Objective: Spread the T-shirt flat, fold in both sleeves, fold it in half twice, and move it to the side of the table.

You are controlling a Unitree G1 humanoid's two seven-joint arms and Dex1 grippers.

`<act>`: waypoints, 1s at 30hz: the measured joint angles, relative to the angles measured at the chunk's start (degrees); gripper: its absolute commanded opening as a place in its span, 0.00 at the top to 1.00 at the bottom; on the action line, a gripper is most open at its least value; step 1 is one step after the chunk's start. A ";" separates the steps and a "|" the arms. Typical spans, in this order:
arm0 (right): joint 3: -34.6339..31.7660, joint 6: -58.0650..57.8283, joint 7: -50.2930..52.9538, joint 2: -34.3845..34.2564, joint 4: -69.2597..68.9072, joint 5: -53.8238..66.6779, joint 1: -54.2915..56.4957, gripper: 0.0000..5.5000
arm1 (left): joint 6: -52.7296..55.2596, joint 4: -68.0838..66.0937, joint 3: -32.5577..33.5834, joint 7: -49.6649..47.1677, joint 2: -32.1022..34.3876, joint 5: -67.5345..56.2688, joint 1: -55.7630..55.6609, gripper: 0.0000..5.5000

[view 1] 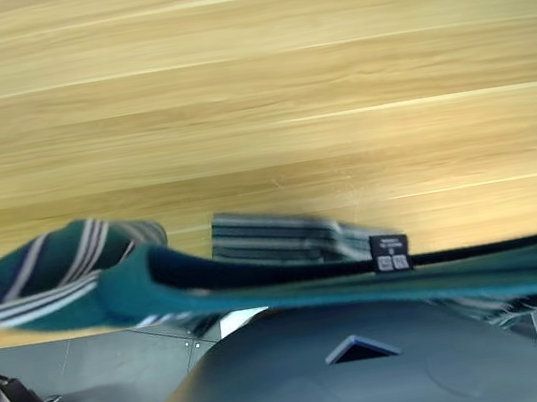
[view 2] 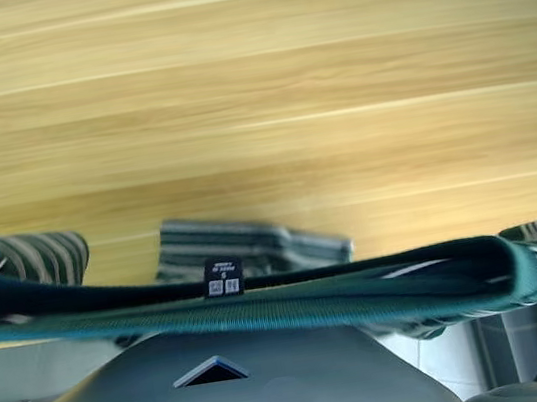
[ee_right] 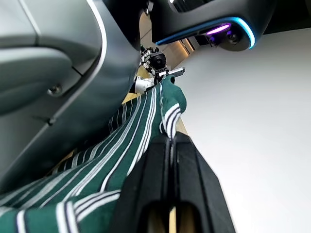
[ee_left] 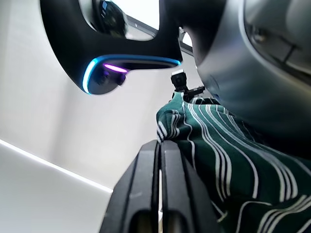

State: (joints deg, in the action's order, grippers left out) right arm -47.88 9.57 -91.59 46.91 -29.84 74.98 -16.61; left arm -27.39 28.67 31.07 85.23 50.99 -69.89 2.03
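- The green, white-striped T-shirt (view 1: pixel 261 285) is seen held up and pulled into a long band across the front of the robot, over the near edge of the wooden table (view 1: pixel 251 82).
- A dark neckline edge is shown running along the top of the band, with a small black label (view 1: pixel 390 253) sewn near its middle.
- The left gripper (ee_left: pixel 160 144) is pictured clenched, its two black fingers (ee_left: pixel 148 184) pressed together. The striped cloth is bunched right against them at the garment's left end.
- The right gripper (ee_right: pixel 171 140) is likewise closed tight, with a striped fold of the shirt pinched between its fingers (ee_right: pixel 189 179) at the garment's right end.
- From each grip the fabric is seen stretching away towards the other arm.
- At the left end a loose, rounded bunch of striped cloth is visible in the head views. A further striped part is seen behind the band above the table's near edge, though whether it rests on the wood cannot be told.
- The rest of the tabletop is shown as pale wood grain running side to side, and grey floor (view 1: pixel 100 358) is visible below the table's edge.
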 measured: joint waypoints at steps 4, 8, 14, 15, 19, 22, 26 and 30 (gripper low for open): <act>7.55 -3.31 4.88 3.06 6.68 -8.08 11.64 1.00 | 6.09 -9.76 -6.21 -5.24 1.02 7.36 -17.25 1.00; 25.48 -4.54 12.71 3.86 21.40 -29.06 32.17 1.00 | 5.58 -31.81 -20.19 -6.70 -4.02 29.12 -37.40 1.00; 47.20 -3.15 29.00 -3.68 57.89 -60.97 64.48 1.00 | 6.70 -68.23 -35.63 -14.62 -11.70 53.00 -60.74 1.00; 49.42 -3.41 33.52 -4.80 62.19 -64.43 67.80 1.00 | 7.84 -71.69 -37.52 -18.45 -12.60 56.04 -62.99 1.00; 55.52 -3.68 57.01 -10.10 77.90 -75.36 80.71 1.00 | 12.43 -84.40 -41.69 -41.23 -17.21 65.41 -72.89 1.00; 55.79 1.88 75.71 -12.26 86.41 -79.93 87.54 1.00 | 8.59 -91.17 -40.75 -58.25 -19.19 67.70 -79.38 1.00; 55.18 20.05 91.98 -11.11 92.61 -85.71 86.61 1.00 | -11.50 -94.98 -42.06 -74.64 -17.00 78.12 -76.30 1.00; 56.06 27.93 73.50 -11.76 96.91 -85.08 68.52 1.00 | -18.09 -101.34 -44.84 -71.91 -19.21 82.99 -54.23 1.00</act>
State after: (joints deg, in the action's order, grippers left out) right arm 8.18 37.51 -18.09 35.15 67.06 -10.10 51.90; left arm -45.49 -72.67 -13.78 13.31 31.78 13.10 -52.21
